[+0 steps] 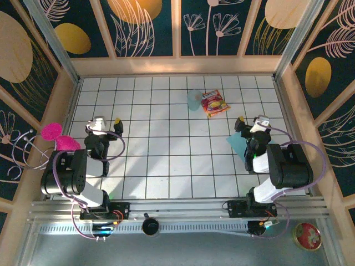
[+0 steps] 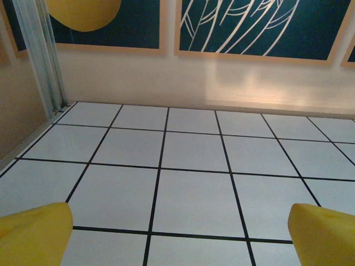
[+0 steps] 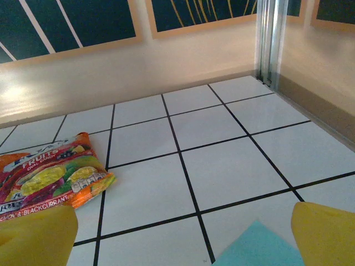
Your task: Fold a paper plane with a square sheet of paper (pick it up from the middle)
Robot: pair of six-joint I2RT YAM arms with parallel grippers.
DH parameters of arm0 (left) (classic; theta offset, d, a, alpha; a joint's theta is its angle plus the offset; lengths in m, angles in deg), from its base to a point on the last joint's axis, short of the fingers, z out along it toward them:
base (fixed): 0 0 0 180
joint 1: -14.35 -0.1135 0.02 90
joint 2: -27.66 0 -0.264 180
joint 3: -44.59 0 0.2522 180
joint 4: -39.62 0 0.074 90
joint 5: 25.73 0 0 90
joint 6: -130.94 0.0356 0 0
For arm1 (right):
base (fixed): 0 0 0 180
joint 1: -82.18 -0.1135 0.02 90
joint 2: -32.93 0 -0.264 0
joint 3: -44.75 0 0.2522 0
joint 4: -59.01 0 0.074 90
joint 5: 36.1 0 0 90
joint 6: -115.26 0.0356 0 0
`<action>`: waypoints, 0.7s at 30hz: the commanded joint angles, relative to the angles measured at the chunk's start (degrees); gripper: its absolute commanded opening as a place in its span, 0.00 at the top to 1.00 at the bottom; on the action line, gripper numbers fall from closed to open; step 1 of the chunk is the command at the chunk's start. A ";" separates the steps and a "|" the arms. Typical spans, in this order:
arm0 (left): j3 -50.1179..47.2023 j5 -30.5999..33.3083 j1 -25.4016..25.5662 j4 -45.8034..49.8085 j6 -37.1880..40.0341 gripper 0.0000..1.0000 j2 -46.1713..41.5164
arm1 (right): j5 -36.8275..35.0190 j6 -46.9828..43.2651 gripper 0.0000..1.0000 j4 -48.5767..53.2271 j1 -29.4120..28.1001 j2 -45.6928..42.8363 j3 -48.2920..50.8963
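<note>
While left gripper (image 1: 105, 124) and right gripper (image 1: 250, 124) both gape empty, square sheet of paper (image 1: 236, 143) lies flat beneath right one; pinch its edge, not middle, and you crumple it.

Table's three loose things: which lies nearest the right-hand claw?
The teal paper sheet, close by the right gripper; the snack packet and blue cup lie farther off.

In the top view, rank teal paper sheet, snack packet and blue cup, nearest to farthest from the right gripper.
1. Light teal square paper sheet, beside the right gripper.
2. Red-and-yellow snack packet, beyond it, toward centre.
3. Pale translucent blue cup, left of the packet.
</note>
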 commanded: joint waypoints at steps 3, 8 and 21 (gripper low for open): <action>0.77 -1.58 -0.22 -0.68 0.20 0.01 0.23 | -0.37 -1.07 0.01 -2.89 0.19 0.45 0.45; 0.66 -2.66 -0.20 -0.97 0.57 0.01 0.24 | -0.44 -1.03 0.01 -2.87 0.24 0.45 0.39; 0.86 -2.10 -0.20 -0.51 0.47 0.01 0.31 | -0.32 -1.03 0.01 -2.87 0.25 0.38 0.43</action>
